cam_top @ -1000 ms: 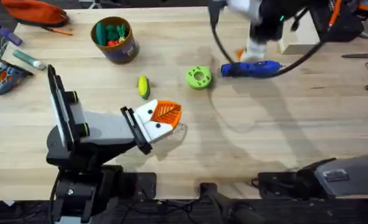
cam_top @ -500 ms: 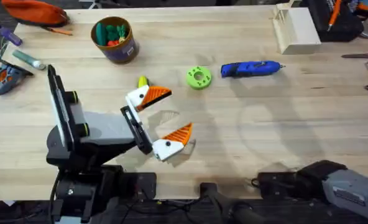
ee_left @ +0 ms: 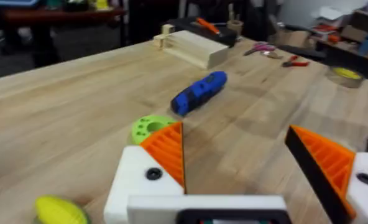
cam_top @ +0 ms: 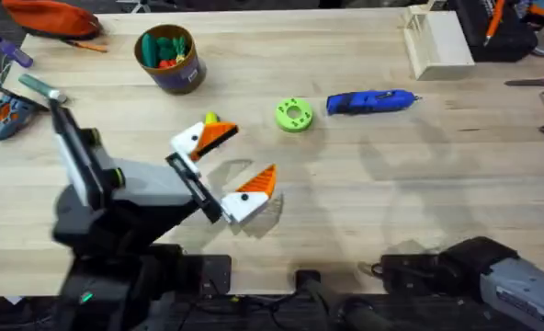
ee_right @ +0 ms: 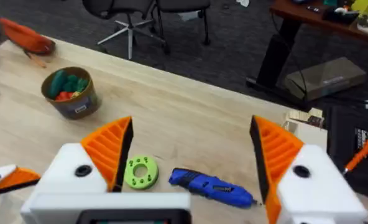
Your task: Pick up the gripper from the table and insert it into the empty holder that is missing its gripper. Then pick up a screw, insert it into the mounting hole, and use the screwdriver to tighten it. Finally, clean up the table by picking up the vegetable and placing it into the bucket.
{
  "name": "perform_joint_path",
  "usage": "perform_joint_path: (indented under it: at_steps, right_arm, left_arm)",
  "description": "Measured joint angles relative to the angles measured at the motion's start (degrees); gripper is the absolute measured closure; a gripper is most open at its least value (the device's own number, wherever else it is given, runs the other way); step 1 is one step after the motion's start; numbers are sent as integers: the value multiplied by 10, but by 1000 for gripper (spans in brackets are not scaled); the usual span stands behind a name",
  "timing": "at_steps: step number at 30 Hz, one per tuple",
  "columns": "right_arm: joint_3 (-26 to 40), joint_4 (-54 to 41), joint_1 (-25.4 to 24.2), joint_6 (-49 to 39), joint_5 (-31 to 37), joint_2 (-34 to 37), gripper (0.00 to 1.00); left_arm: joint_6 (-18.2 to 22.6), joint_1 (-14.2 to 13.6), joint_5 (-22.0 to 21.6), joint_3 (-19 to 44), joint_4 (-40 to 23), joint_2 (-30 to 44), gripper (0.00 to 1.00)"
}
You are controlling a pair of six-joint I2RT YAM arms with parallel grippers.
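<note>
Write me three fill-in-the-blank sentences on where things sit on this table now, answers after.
1. The left gripper has its fingers ____.
2. The screwdriver lies on the table beside the ____ disc.
3. The vegetable is not yet in the ____, which already holds other toy items.

Missing words: open; green; bucket
</note>
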Motion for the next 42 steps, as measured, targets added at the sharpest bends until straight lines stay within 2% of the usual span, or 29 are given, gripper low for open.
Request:
perform_joint_path:
  at_steps: [4, 8, 16, 20, 23, 26, 31, 36, 39, 42]
  right_arm:
    - [0, -46, 0, 7, 0, -17, 10]
    - [0, -122, 0, 16, 0, -21, 9]
    - [0, -262, 0, 21, 0, -20, 10]
    - [0, -289, 0, 21, 0, -20, 10]
    - [0, -300, 0, 24, 0, -20, 10]
    - [0, -302, 0, 29, 0, -20, 10]
    - [-48, -271, 0, 39, 0, -42, 10]
    - [-96, -264, 0, 45, 0, -61, 10]
    - [-101, -263, 0, 47, 0, -61, 10]
    - [-101, -262, 0, 47, 0, -61, 10]
  left_arm:
    - [34, 0, -69, 115, -148, 8, 15]
    - [72, 0, -131, 239, -239, 55, 15]
    - [100, 0, -214, 438, -387, 238, 16]
    - [103, 0, -243, 523, -456, 340, 16]
    - [105, 0, -268, 571, -487, 400, 15]
    - [105, 0, -289, 597, -489, 438, 15]
    - [105, 0, -320, 601, -498, 461, 14]
    - [87, 4, -356, 617, -506, 497, 15]
    - [66, 5, -374, 655, -532, 565, 14]
    - [33, 5, -405, 708, -578, 667, 16]
